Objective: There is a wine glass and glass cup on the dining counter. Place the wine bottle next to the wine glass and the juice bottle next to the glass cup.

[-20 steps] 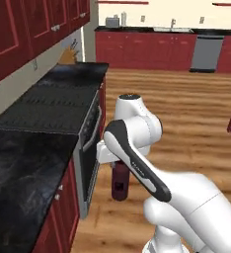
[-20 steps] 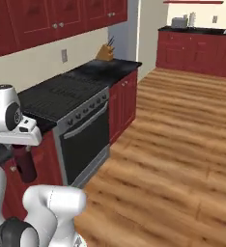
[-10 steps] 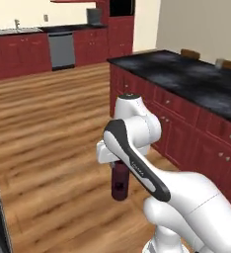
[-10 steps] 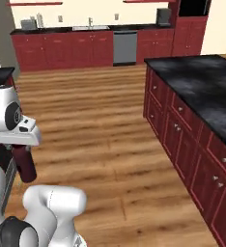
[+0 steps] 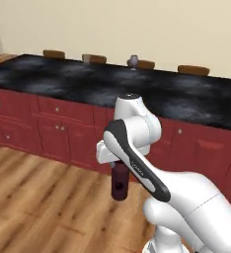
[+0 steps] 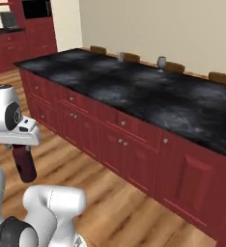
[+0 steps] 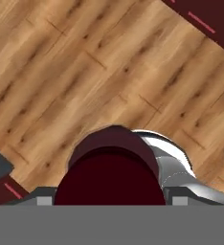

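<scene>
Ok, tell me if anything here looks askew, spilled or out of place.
Nothing stands out. The juice bottle hangs upright in the gripper above the wood floor, nothing spilling. The wine glass and the glass cup stand upright, apart, at the far edge of the dining counter.

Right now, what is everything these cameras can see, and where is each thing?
Dining counter: one, black grey-veined top, red base, across the room.
Wine glass: one, clear, far edge of the counter.
Glass cup: one, clear, same edge, apart from the wine glass.
Chair backs: four, brown, behind the counter.
Floor: wooden.
Juice bottle: one, dark red, held above the floor.
Gripper: one, white arm, closed on the bottle's top.
</scene>
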